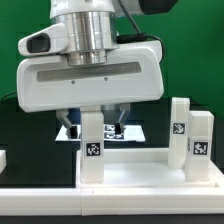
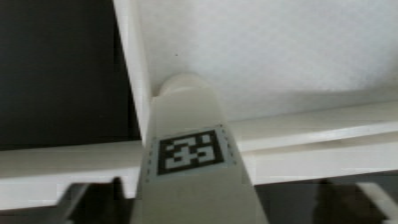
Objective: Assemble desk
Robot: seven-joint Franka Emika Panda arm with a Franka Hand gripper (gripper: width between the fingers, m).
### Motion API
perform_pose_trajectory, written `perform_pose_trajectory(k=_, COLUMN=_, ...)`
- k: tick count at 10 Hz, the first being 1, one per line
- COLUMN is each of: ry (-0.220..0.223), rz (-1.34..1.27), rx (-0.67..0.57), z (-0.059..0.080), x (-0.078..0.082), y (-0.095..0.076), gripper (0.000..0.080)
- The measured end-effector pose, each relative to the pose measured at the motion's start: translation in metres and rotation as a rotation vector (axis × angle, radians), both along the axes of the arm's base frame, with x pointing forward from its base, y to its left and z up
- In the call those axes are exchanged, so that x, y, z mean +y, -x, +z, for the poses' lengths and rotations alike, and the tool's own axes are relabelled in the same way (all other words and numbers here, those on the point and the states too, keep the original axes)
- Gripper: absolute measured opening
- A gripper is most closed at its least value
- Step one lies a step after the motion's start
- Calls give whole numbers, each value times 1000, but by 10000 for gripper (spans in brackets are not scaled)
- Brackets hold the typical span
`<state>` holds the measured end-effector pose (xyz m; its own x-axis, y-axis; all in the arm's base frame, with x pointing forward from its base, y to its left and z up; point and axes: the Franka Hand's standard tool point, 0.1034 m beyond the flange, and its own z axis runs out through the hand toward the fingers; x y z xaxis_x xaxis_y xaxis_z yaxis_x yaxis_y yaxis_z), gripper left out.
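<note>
Claw point(image 1: 103, 127) over a square post leg point(image 1: 92, 150) on the desk top point(image 1: 150, 170): we see the Panda's two dark fingers hanging on either side of the tagged leg's upper part near the middle of the exterior view, while a second pair of tagged legs point(image 1: 190, 138) stands upright at that view's right end of the white top. In the wrist view the leg point(image 2: 192, 150) runs up between the two dark fingertips point(image 2: 93, 200), which sit apart on either side of it with a slim gap showing, so we read the claw as spread and not yet clamped on the post. We judge the step in hand to be seating or turning this leg in its socket; doing it well would mean centring the post between the pads, closing squarely on its flat faces, and keeping it plumb so it does not bind against the raised rim. All parts look like smooth, matte white plastic with crisp edges; each leg carries a black-and-white square tag point(image 2: 191, 152). The top is a wide, flat slab resting on the dark tabletop point(image 1: 20, 135).
</note>
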<state>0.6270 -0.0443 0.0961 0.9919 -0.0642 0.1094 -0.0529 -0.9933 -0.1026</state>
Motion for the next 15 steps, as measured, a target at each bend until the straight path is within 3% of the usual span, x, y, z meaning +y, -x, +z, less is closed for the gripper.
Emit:
perform_pose_trajectory(k=2, ry=-4, rz=-88, rx=6, z=0, x=-5, y=0, gripper=295)
perform_pose_trajectory(k=7, ry=-74, rz=-670, rx=72, z=0, x=-6, y=1, gripper=295)
perform_pose_trajectory(k=11, ry=-201, rz=-1396, rx=241, z=-2, x=-4, y=-7, gripper=292)
perform_pose_trajectory(k=13, ry=-207, rz=-1478, rx=251, z=-2, x=-4, y=-7, gripper=293)
perform_pose_trajectory(k=14, ry=-206, rz=-1478, rx=251, z=-2, x=-4, y=-7, gripper=385)
perform_pose_trajectory(k=15, ry=-204, rz=-1459, rx=249, z=-2, x=-4, y=-7, gripper=385)
